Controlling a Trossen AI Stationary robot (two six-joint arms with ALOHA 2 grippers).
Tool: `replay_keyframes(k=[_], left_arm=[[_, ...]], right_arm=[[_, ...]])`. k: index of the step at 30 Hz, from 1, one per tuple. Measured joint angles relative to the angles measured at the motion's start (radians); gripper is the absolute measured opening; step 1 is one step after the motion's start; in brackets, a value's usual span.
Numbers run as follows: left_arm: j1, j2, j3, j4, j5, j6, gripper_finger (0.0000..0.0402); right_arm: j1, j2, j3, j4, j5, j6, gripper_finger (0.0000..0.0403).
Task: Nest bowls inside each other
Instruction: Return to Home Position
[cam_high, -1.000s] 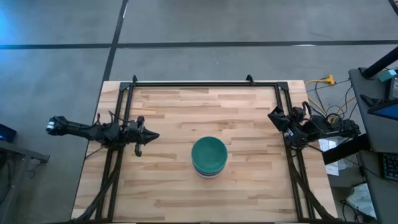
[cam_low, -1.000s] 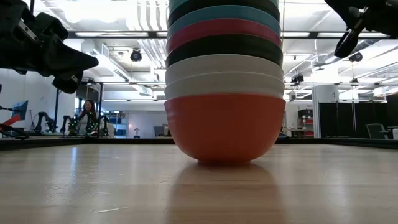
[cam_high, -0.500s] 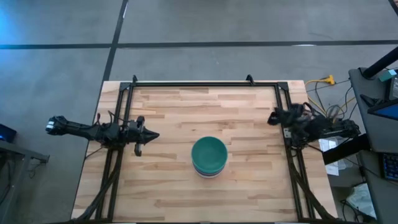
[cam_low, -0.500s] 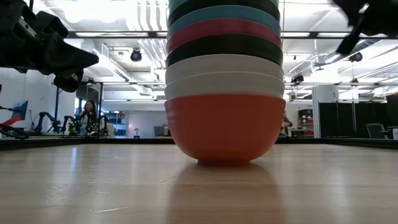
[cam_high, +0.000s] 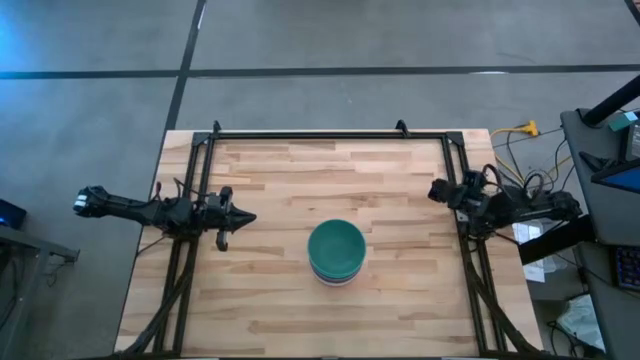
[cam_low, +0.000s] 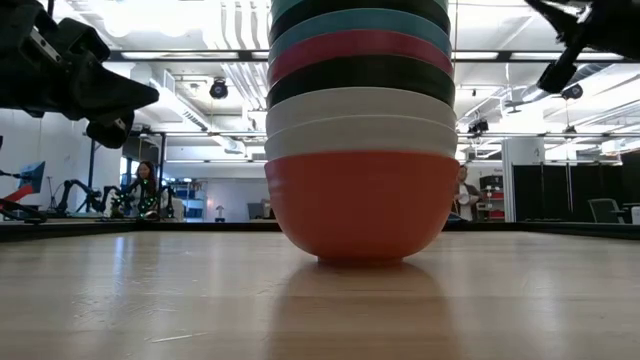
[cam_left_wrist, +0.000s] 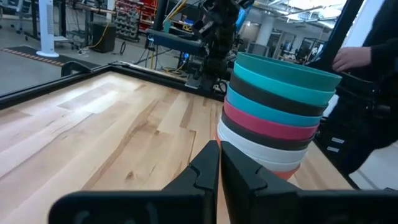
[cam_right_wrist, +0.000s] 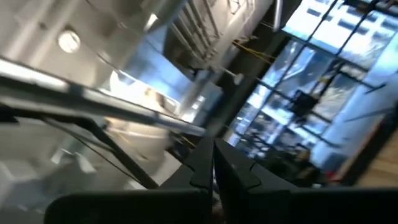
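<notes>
Bowl stack (cam_high: 335, 252) sits mid table (cam_high: 300, 170), all nested, teal on top, orange-red at bottom. L grip (cam_high: 240, 218) at left edge, fingers pressed together, holding nothing. R grip (cam_high: 436, 190) at right edge, cam aimed twd ceiling, fingers also together, empty. Both well apart from stack. Risk: stack is tall and upper bowls seem seated a bit uneven. A table jolt while arms home, or the person (cam_left_wrist: 373, 37) beside the table, could topple it.

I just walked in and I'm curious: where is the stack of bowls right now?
In the high view, the stack sits near the middle of the table, between the left arm and the right arm, touching neither.
</notes>
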Motion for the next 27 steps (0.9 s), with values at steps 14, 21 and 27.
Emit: replay_keyframes(k=[14, 21, 27], left_arm=[[0.000, 0.001, 0.000, 0.000, 0.000, 0.000, 0.0000], [0.000, 0.000, 0.000, -0.001, 0.000, 0.000, 0.0000], [0.000, 0.000, 0.000, 0.000, 0.000, 0.000, 0.0000]], right_arm=[[0.000, 0.082, 0.000, -0.115, 0.000, -0.044, 0.0009], [0.000, 0.108, 0.000, -0.116, 0.000, -0.044, 0.0009], [0.000, 0.112, 0.000, -0.119, 0.000, -0.044, 0.0009]])
